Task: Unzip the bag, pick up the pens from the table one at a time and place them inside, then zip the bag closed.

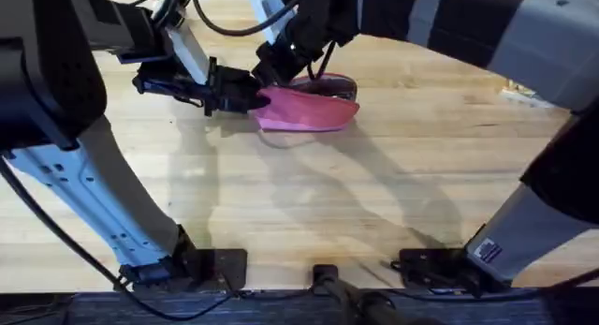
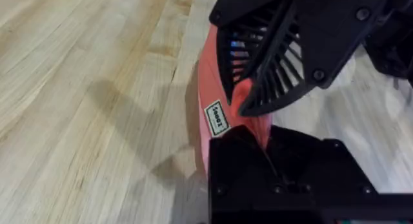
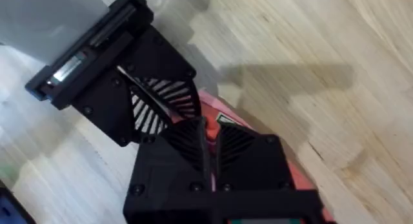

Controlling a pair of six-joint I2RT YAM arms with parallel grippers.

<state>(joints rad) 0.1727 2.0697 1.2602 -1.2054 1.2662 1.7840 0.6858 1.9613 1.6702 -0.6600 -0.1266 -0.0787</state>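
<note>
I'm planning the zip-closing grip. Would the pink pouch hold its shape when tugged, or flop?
Probably floppy: the bag looks like soft fabric, bunching where the left gripper pinches its end. Likely light, since that end sits raised off the table. The right gripper at its top suggests bracing helps.

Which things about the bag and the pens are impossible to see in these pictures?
- Zipper of the bag: overhead, both arms cover the pouch's top near end, so whether it is open or closed is unclear.
- Pens: none can be made out; whether they lie inside the bag is hidden by its fabric.
- Left wrist view: the right claw covers the bag's upper edge.
</note>
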